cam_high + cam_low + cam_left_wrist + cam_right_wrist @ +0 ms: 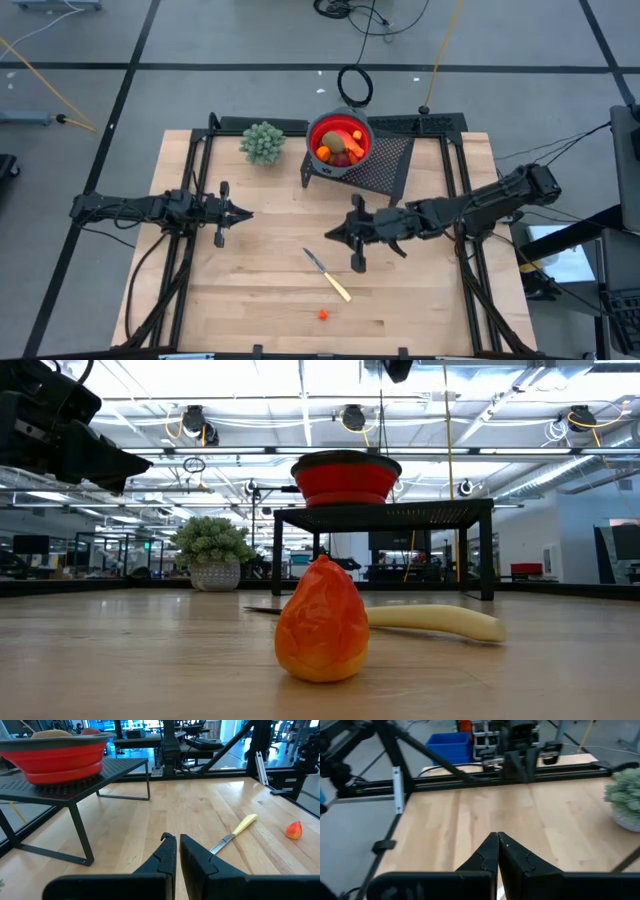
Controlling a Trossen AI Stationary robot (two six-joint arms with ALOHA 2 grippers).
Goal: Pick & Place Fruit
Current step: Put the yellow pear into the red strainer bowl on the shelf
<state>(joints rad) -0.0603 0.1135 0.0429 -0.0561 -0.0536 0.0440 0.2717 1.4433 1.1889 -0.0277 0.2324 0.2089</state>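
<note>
Most fruit [338, 146] already sits in the red bowl [340, 125], one orange piece [323, 314] remains near the knife [327, 273], and both grippers, left [243, 213] and right [330, 236], are empty, fingers together.

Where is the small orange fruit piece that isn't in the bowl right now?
In the high view the orange fruit piece lies alone on the table near its front edge, just beyond the pale handle end of the knife, apart from both grippers.
</note>
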